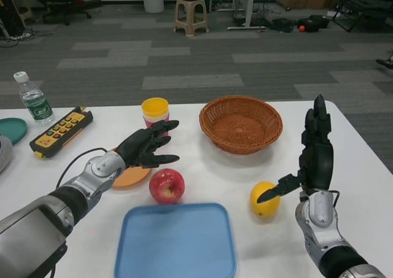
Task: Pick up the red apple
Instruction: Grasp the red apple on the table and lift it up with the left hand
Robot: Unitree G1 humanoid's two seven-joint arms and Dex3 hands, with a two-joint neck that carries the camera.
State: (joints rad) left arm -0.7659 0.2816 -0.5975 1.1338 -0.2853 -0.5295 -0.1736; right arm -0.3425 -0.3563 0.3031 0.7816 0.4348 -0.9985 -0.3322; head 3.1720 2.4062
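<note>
Apple: the red apple (166,186) sits on the white table (202,167), just beyond the far left corner of the blue tray (175,241) and right beside the orange plate (132,177).
Left hand: our left hand (149,146) hovers up and to the left of the apple, fingers spread and reaching forward, holding nothing. We are close, but we see no contact with the fruit.
Right hand: our right hand (314,158) stands upright near the table's right side, fingers apart, empty, with the thumb tip just at the lemon (264,198).
Step in hand: as we read it, this is the approach, with the grasp not yet made.
Doing it well: we want the palm brought down over the top of the apple, fingers wrapping both sides evenly before closing.
Watch for: the apple is round and could roll toward the tray or plate if we nudge one side first.
Clearance: the yellow cup (155,112) stands behind the hand and the wicker basket (241,123) is well apart, so we lift straight up.
</note>
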